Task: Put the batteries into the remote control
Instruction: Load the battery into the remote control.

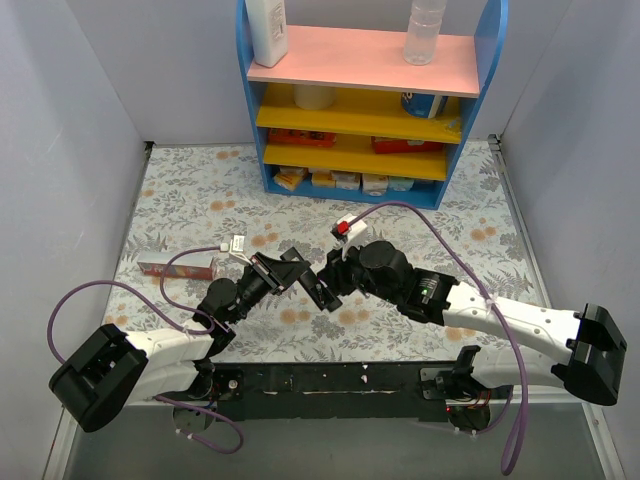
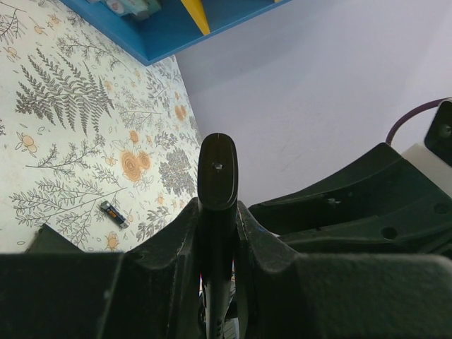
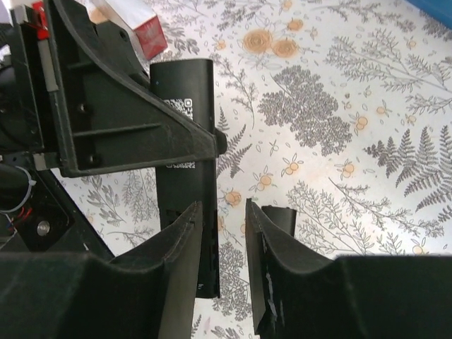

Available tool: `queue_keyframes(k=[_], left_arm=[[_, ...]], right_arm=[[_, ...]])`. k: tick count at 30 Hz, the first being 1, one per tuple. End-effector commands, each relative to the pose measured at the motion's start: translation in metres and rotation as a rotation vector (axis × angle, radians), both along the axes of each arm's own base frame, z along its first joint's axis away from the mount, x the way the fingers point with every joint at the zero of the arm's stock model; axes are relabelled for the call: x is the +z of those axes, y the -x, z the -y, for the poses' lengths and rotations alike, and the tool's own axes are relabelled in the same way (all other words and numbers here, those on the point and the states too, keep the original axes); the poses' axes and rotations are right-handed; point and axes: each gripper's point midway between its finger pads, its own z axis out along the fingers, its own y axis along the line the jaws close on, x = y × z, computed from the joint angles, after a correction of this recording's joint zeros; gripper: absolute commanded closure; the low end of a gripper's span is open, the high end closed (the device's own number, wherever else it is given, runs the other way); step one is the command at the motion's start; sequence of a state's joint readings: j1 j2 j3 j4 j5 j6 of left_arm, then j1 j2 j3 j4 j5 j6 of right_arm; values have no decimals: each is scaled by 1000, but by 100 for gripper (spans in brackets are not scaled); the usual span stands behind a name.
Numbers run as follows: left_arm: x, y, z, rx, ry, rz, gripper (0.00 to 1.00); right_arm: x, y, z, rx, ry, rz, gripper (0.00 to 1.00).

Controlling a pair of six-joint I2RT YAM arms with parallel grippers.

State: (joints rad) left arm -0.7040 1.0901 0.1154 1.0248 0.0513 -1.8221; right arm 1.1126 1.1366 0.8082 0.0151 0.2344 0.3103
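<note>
L gripper [image 2: 217,212]: jaws clamped tight on remote control [image 2: 217,173], edge-on, looks raised off table [image 1: 200,190].
R gripper [image 3: 224,208]: jaws part open, nothing held. Remote's end sits in gap on left-pad side, clear gap to right finger.
Key rel: remote long axis runs same way R fingers point, so R jaws straddle its width.
Flat black piece [image 3: 281,220] just behind R's right finger, held or lying can't tell.
Beyond: one battery [image 2: 113,214] loose on table, well apart from both jaws. 2nd not seen.
Prob R arm closes on remote, L busy.
</note>
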Motion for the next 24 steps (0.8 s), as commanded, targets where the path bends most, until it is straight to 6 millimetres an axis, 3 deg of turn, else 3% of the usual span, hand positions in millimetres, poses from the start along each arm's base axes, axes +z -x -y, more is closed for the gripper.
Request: queue_keyframes(k=[1,24], left_arm=[[16,2,3,-19,29,41,100],[19,3,4,-25,36,46,100]], right_arm=[[14,6,-9,41,-51,-41,63],[2,19,-15,121,-43,-96,80]])
